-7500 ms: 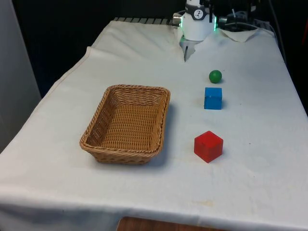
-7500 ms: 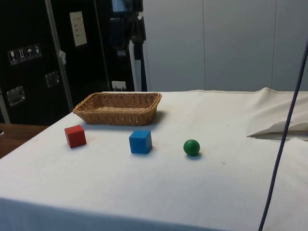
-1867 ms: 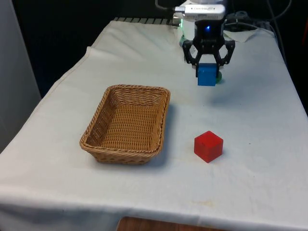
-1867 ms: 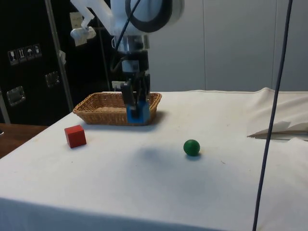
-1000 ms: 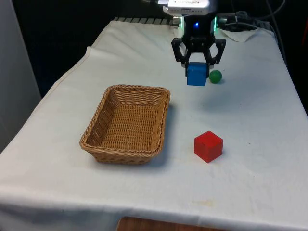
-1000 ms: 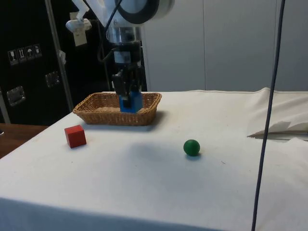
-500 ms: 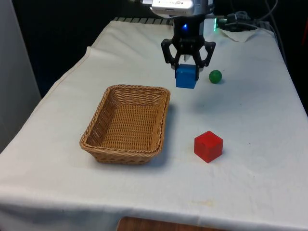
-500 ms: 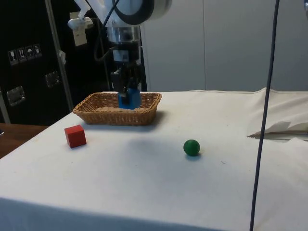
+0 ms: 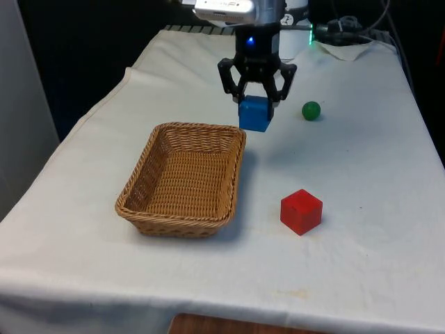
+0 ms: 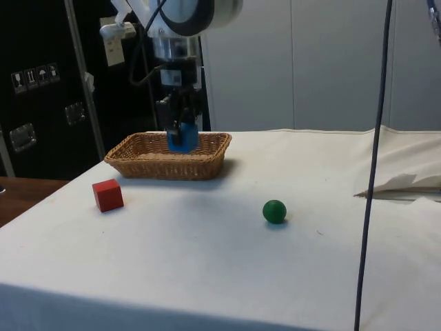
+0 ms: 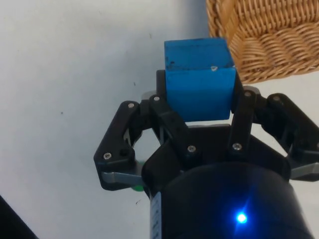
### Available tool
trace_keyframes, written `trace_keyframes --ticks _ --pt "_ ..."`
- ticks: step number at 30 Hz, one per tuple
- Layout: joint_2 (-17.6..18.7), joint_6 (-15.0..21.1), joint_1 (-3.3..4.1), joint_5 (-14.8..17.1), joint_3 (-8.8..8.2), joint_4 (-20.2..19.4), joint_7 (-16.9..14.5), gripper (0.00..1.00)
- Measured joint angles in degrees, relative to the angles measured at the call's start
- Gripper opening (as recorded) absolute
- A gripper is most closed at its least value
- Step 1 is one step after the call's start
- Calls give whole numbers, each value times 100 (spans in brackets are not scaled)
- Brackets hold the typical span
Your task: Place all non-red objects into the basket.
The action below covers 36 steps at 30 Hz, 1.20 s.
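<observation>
A: Where did we find the blue cube relative to the basket?

B: We saw it held in the air, just off the basket's far corner on the front view's right. In the wrist view, the cube sat beside the basket's rim, over white cloth and not over the weave. In the side view, the cube hung in front of the basket.

A: And the gripper?

B: We noted its 2 fingers closed against opposite faces of the cube, parted only by the cube's width. The fingers pointed straight down at the table.

A: Which way did the cube point?

B: We saw no long axis, since its sides looked equal. It hung level, turned slightly askew to the basket's rim. The basket's long axis ran from near edge to far edge in the front view.

A: Our count?

B: We counted 1 blue cube, 1 green ball, 1 red cube and 1 basket. The basket held nothing.

A: What else lay around?

B: The green ball rested on the cloth beyond the basket's far corner, to the front view's right of the gripper and apart from it. The red cube stood near the basket's long side on the front view's right. We saw nothing between the held cube and the basket.
</observation>
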Motion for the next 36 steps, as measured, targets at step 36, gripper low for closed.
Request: trace_keyframes --ticks 36 --pt "1238 -327 -189 659 -355 1558 -476 1"
